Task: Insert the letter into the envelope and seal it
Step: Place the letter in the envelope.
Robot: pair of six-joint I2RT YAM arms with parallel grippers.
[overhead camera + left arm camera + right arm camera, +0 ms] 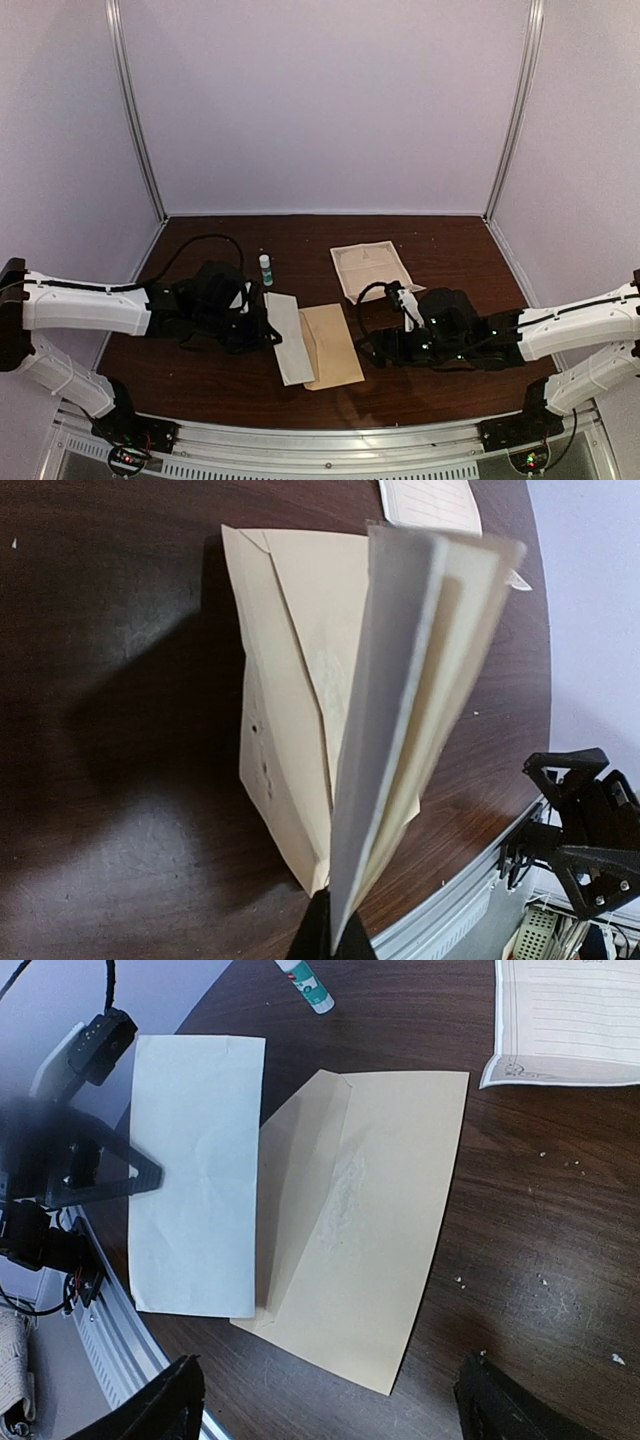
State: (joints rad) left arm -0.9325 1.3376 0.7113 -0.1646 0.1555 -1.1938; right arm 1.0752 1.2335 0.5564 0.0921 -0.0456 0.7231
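Left gripper: pinching folded white sheet
Right gripper: spread wide, empty, above envelope
Envelope: flap open, near front edge, centre

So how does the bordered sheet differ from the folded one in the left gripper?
The bordered sheet lies unfolded and unheld; the folded sheet is layered, pinched by the left gripper. The bordered sheet shows a dark border and print; the folded sheet looks plain outside. The bordered sheet sits apart from the envelope; the folded sheet adjoins its flap side. Both are paler than it.
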